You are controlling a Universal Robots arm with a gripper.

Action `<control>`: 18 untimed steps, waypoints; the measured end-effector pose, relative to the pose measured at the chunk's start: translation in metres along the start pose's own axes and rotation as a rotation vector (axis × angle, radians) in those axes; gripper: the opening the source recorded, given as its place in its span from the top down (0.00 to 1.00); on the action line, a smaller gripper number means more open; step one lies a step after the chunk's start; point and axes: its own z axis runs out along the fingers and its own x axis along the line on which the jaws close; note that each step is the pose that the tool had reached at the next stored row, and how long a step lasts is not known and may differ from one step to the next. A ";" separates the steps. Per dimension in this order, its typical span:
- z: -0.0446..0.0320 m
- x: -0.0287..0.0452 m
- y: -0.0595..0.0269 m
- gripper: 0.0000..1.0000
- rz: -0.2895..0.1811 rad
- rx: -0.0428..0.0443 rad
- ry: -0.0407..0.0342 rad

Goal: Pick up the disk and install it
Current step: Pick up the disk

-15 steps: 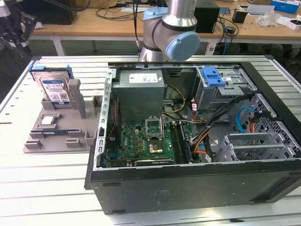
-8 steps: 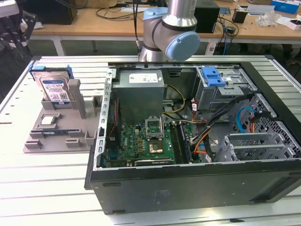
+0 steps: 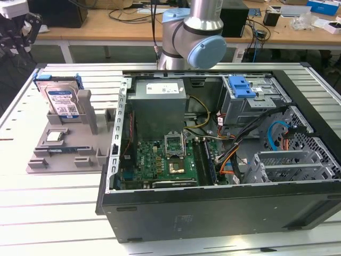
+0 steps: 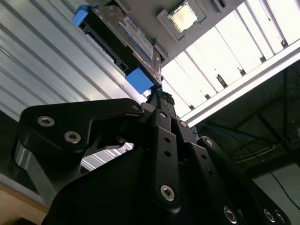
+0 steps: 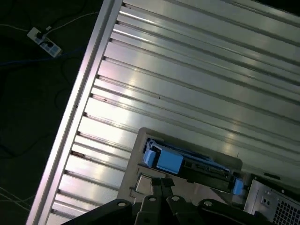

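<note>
The disk (image 3: 61, 100) stands on edge in a grey holder (image 3: 72, 154) at the exterior view's left, a silver drive with a white-and-blue label and blue side rails. In both wrist views the disk (image 4: 123, 33) (image 5: 187, 161) sits just beyond my black gripper (image 4: 159, 96) (image 5: 160, 181). Its fingers lie together with nothing between them. The gripper hangs clear above the disk and touches nothing. In the exterior view the gripper (image 3: 25, 36) is a dark shape at the upper left, beyond the holder.
An open computer case (image 3: 213, 202) takes up the table's middle and right, with a grey drive cage topped by a blue caddy (image 3: 242, 87). A small square CPU chip (image 3: 55, 136) (image 4: 183, 16) lies on the holder. The table edge (image 5: 79, 108) drops to the floor.
</note>
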 end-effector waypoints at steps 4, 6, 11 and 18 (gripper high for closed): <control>0.0000 0.0000 0.0002 0.89 -0.082 -0.0019 0.0036; 0.0000 0.0000 0.0003 0.89 -0.113 -0.0027 0.0051; 0.0000 -0.0001 0.0003 0.89 -0.217 -0.0051 0.0096; 0.0000 -0.0001 0.0004 0.89 -0.307 -0.0072 0.0138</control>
